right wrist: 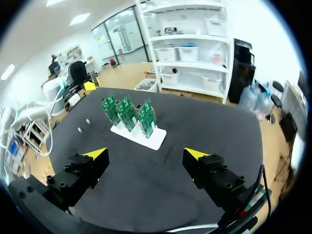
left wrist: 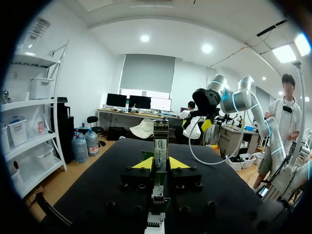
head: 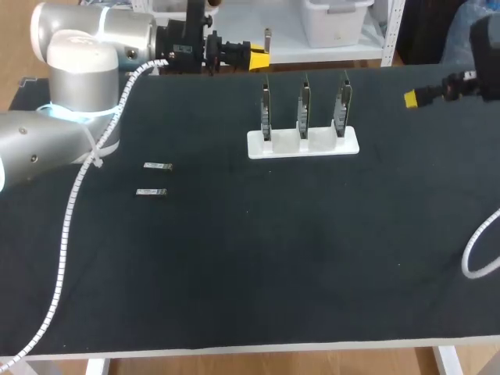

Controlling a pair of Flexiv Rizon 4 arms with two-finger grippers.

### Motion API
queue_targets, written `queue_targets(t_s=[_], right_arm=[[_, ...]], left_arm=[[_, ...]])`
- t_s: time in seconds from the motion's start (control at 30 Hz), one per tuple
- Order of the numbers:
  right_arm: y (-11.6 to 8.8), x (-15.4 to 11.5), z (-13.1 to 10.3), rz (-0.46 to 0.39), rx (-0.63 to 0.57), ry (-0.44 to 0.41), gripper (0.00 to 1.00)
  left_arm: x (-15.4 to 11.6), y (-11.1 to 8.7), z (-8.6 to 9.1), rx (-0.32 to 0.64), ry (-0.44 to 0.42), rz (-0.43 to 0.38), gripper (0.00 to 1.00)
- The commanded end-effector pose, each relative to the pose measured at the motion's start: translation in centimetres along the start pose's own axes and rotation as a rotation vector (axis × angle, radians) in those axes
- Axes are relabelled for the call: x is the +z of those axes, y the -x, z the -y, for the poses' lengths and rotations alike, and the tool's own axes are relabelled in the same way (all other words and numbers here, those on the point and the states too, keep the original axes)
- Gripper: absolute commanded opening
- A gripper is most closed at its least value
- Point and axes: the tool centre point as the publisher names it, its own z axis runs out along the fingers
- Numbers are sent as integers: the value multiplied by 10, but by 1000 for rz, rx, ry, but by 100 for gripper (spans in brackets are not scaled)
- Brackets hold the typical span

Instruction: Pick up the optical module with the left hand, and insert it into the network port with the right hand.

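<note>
My left gripper hovers over the table's back edge at the middle, shut on a slim metal optical module that stands upright between its yellow tips. In the left wrist view the module rises from between the fingers of that gripper. Three green boards with ports stand in a white base at the back middle. My right gripper hangs open and holds nothing to the right of the boards. From the right gripper, the boards lie ahead.
Two more modules lie flat on the black mat at the left, also visible as small modules left of the boards. A white cable loop hangs over the right edge. My left arm's ribbed hose crosses the left side.
</note>
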Motion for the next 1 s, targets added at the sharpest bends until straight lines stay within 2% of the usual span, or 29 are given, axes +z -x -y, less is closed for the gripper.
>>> queue_targets(t_s=[0.03, 0.17, 0.33, 0.53, 1.0], right_arm=[[38, 17, 16, -64, -74, 270, 100], [57, 28, 14, -65, -78, 323, 100], [71, 44, 8, -72, -84, 366, 100], [70, 48, -2, -74, -123, 366, 100], [69, 46, -2, -62, -105, 352, 100]], left_arm=[[1, 0, -2, 0, -1, -2, 0], [1, 0, -2, 0, -1, -2, 0], [1, 0, -2, 0, -1, -2, 0], [1, 0, -2, 0, -1, -2, 0], [1, 0, -2, 0, -1, -2, 0]])
